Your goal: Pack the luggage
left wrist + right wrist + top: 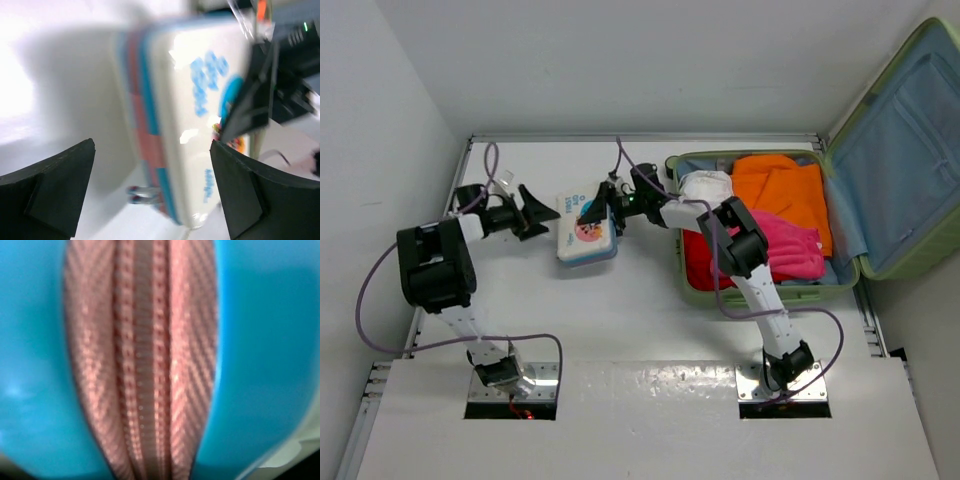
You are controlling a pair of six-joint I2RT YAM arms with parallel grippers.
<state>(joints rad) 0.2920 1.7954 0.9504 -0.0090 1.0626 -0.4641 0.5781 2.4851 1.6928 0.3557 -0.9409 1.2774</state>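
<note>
The luggage point(692, 286), a light-green suitcase, lies open at the right with its blue-lined lid point(905, 150) standing up. It holds orange point(782, 190), pink point(790, 245), red and white point(705, 185) clothes. A white-and-blue printed box point(582, 232) with a pink zipper band sits left of the luggage. My right gripper point(596, 213) reaches over to it and is shut on its right edge. The right wrist view is filled by the zipper band point(142, 360), and my fingers do not show there. My left gripper point(542, 213) is open at the box's left end point(165, 115), not touching it.
White walls close the table at the back and left. The raised lid stands at the far right. The right arm's links point(745, 250) stretch over the suitcase's left rim. Purple cables point(480, 340) loop beside both arm bases.
</note>
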